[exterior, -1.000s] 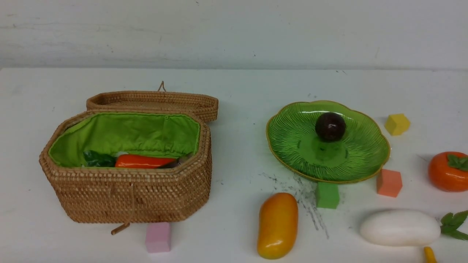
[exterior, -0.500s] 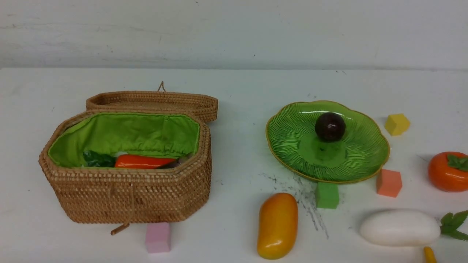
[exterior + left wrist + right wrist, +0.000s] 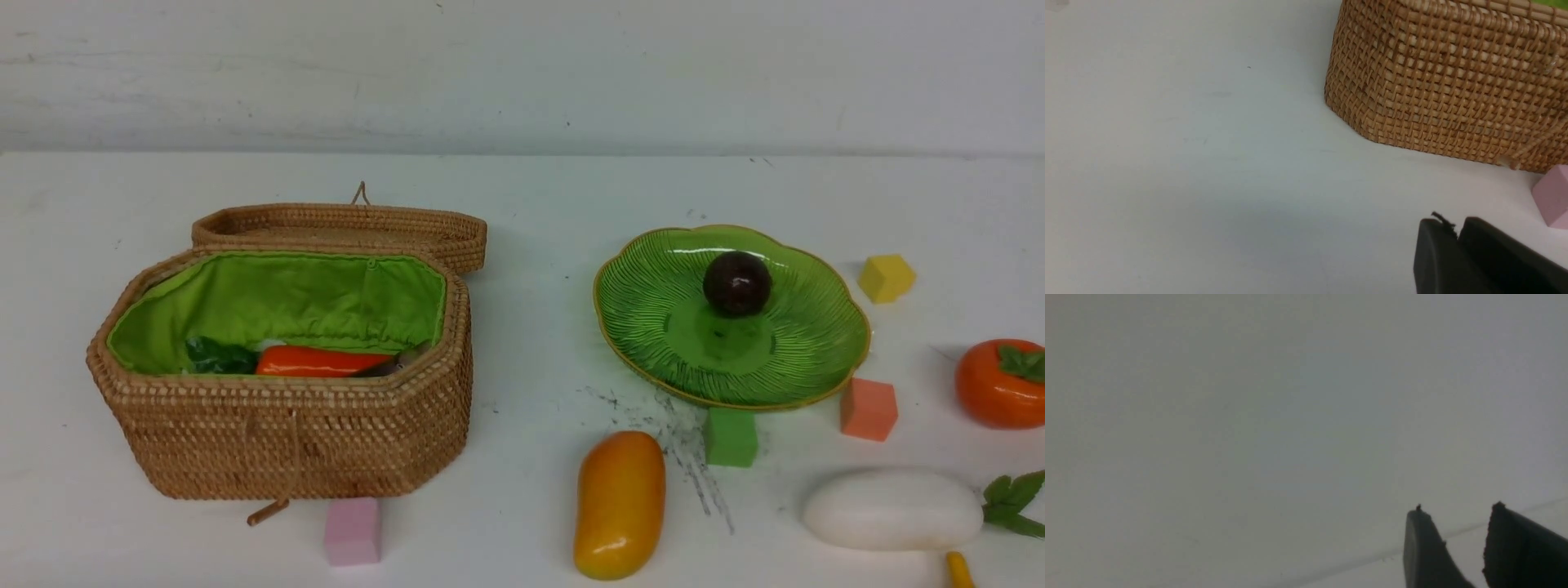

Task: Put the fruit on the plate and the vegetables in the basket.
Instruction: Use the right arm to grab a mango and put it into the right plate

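While empty, out of front view.
Pinched together at left gripper (image 3: 1456,229) beside basket (image 3: 1445,81), parted at right gripper (image 3: 1457,510).

You've got the basket (image 3: 286,441) on the left w/ the carrot (image 3: 322,360) in it, plate (image 3: 645,327) right w/ the ball (image 3: 737,282) on it, mango (image 3: 620,504) & radish (image 3: 893,508) in front.

Woven rattan basket (image 3: 286,449) lined with green cloth (image 3: 286,298); glossy ribbed plate (image 3: 645,318), glossy mango (image 3: 620,505), matt white table (image 3: 531,204)
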`<move>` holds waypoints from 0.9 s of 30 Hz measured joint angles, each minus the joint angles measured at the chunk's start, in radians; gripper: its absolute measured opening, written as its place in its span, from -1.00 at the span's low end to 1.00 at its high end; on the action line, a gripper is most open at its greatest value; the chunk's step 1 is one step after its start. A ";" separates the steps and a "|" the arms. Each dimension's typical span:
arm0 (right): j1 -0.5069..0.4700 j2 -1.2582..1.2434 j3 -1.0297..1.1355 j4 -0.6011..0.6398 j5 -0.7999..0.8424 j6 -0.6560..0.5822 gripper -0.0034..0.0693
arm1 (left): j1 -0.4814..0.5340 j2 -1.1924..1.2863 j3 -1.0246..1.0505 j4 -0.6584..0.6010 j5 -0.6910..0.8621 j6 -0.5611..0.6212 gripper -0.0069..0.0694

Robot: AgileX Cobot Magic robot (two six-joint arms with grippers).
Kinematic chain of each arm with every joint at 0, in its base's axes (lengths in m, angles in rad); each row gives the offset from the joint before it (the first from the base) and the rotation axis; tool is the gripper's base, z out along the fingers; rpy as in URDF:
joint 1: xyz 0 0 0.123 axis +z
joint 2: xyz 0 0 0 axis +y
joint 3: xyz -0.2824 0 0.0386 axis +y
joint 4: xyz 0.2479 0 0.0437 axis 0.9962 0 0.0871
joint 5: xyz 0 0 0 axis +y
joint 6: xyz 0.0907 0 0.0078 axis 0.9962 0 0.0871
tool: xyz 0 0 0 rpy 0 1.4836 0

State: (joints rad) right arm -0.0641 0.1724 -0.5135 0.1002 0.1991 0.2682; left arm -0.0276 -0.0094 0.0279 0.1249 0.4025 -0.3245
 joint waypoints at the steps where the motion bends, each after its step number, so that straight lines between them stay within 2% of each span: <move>1: 0.000 0.072 -0.077 -0.014 0.076 -0.001 -0.24 | 0.000 0.000 0.000 0.000 0.000 0.000 -0.62; 5: 0.000 0.249 -0.216 -0.059 0.257 -0.014 -0.24 | 0.000 0.000 0.000 0.000 0.000 0.001 -0.62; 10: 0.000 0.400 -0.240 -0.100 0.330 -0.043 -0.24 | 0.000 0.000 0.000 0.000 0.000 0.001 -0.62; 17: 0.025 0.576 -0.210 0.006 0.373 -0.064 -0.24 | 0.000 0.000 0.000 0.000 0.000 0.001 -0.61; 20: 0.091 0.698 -0.212 0.119 0.431 -0.177 -0.23 | 0.000 0.000 0.000 0.000 0.000 0.001 -0.60; 21: 0.096 0.706 -0.214 0.125 0.436 -0.187 -0.22 | 0.000 0.000 0.000 0.000 0.000 0.001 -0.60; 22: 0.145 0.779 -0.234 0.172 0.491 -0.280 -0.19 | 0.000 0.000 0.000 0.000 0.000 0.001 -0.59; 23: 0.151 0.788 -0.241 0.176 0.497 -0.290 -0.18 | 0.000 0.000 0.000 0.000 0.000 0.001 -0.59; 25: 0.230 0.888 -0.301 0.215 0.565 -0.371 -0.07 | 0.000 0.000 0.000 0.000 0.000 0.001 -0.58; 27: 0.295 0.965 -0.348 0.224 0.600 -0.392 0.07 | 0.000 0.000 0.000 0.000 0.000 0.001 -0.58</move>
State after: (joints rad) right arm 0.2311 1.1377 -0.8612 0.3245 0.7995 -0.1234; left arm -0.0276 -0.0094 0.0279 0.1249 0.4025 -0.3236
